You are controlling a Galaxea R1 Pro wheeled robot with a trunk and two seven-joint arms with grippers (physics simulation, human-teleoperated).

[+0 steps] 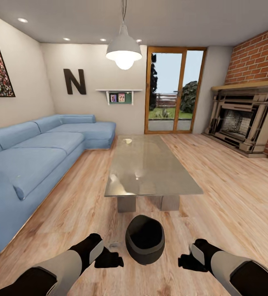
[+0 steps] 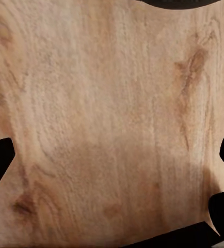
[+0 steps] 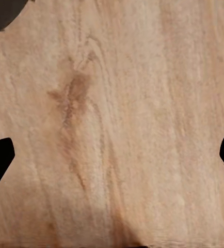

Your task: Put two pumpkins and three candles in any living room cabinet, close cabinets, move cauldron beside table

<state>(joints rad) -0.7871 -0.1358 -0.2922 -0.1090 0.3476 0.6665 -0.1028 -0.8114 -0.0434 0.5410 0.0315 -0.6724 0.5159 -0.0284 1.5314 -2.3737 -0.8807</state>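
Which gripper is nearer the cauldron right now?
Left, slightly. The left gripper sits just off the cauldron on its left; the right gripper is a little farther off on its right. Both are open over the floor, touching nothing.

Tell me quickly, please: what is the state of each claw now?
Left claw: open, holding nothing, beside the cauldron.
Right claw: open, holding nothing.
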